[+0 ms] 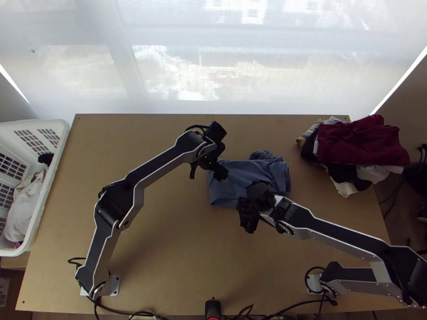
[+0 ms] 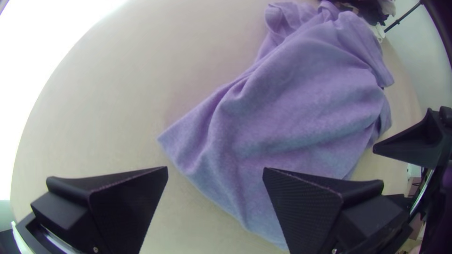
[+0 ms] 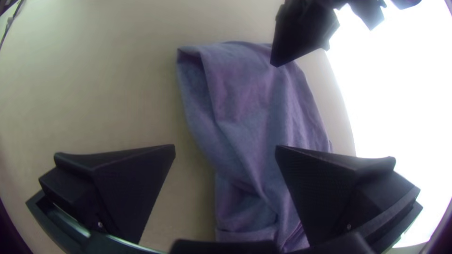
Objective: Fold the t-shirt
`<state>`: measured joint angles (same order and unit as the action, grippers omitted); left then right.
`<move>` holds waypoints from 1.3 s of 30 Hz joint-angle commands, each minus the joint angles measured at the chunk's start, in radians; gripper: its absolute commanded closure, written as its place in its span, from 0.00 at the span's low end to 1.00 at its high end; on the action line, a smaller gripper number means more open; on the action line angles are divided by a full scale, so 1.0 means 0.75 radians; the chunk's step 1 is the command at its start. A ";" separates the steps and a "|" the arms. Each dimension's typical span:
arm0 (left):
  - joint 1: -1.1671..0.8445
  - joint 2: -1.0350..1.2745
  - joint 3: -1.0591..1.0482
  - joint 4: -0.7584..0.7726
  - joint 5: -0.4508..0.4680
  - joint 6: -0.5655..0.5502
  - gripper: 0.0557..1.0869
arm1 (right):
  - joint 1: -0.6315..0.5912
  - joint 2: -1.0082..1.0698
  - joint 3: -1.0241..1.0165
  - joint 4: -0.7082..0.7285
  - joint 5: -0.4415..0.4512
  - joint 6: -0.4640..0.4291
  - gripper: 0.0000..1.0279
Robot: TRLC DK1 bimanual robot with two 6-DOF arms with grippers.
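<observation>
the t-shirt (image 1: pixel 243 172) is plain blue and lies flattish on the table, a little right of the middle, folded over into a rough, uneven four-sided shape. its left end is smoother, with layers parting slightly at the near left corner. soft creases cross it, and the cloth bunches up at the far right.

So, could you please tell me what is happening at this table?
A blue t-shirt is being folded. It lies partly folded on the table, rumpled at its far right corner. The left pincer and the right pincer are both open close to its edges, and neither is gripping it.
</observation>
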<state>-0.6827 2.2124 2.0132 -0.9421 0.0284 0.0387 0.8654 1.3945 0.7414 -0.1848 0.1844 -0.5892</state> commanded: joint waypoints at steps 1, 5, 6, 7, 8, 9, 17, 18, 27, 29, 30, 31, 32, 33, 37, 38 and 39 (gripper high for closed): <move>-0.006 0.032 0.001 0.000 -0.003 0.004 0.05 | 0.016 0.043 -0.095 0.169 0.024 -0.098 0.04; -0.006 0.034 0.001 -0.002 -0.003 0.006 0.05 | -0.002 0.092 -0.095 0.214 0.024 -0.116 0.04; -0.006 0.034 0.001 -0.002 -0.003 0.006 0.05 | -0.004 0.102 -0.095 0.232 0.026 -0.127 0.04; -0.006 0.034 0.001 -0.002 -0.003 0.006 0.05 | -0.008 0.116 -0.097 0.246 0.032 -0.139 0.04; -0.006 0.034 0.001 -0.002 -0.003 0.006 0.05 | -0.017 0.129 -0.095 0.269 0.036 -0.149 0.04; -0.006 0.034 0.001 -0.004 -0.003 0.006 0.05 | -0.027 0.145 -0.095 0.293 0.045 -0.161 0.04; -0.006 0.028 -0.001 -0.012 -0.003 0.006 0.05 | -0.133 0.301 -0.076 0.490 0.090 -0.241 0.04; -0.006 0.028 -0.001 -0.012 -0.003 0.006 0.05 | -0.143 0.329 -0.070 0.516 0.100 -0.247 0.04; -0.006 0.016 -0.027 -0.026 -0.003 0.006 0.05 | -0.209 0.532 0.081 0.531 0.120 -0.227 0.26; -0.006 0.004 -0.034 -0.028 -0.003 0.006 0.05 | -0.219 0.546 0.104 0.508 0.120 -0.200 0.57; -0.004 -0.005 -0.038 -0.030 -0.003 0.004 0.05 | -0.219 0.550 0.106 0.510 0.120 -0.196 0.78; -0.002 -0.015 -0.042 -0.032 -0.003 0.002 0.05 | -0.219 0.550 0.106 0.510 0.120 -0.192 0.97; 0.002 -0.029 -0.048 -0.032 -0.003 0.000 0.05 | -0.225 0.550 0.104 0.510 0.122 -0.182 0.97; 0.006 -0.050 -0.056 -0.032 -0.003 -0.005 0.05 | -0.229 0.546 0.108 0.510 0.122 -0.157 0.97; 0.033 -0.162 -0.111 -0.032 -0.003 -0.011 0.05 | -0.260 0.429 0.145 0.449 0.128 -0.059 0.97; 0.043 -0.199 -0.128 -0.032 -0.003 -0.019 0.05 | -0.272 0.386 0.171 0.410 0.128 -0.024 0.97; 0.051 -0.234 -0.148 -0.032 -0.003 -0.025 0.05 | -0.285 0.352 0.198 0.381 0.130 0.015 0.97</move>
<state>-0.6731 2.1521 1.9598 -0.9672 0.0257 0.0372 0.6918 1.7561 0.8196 0.1688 0.2737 -0.6872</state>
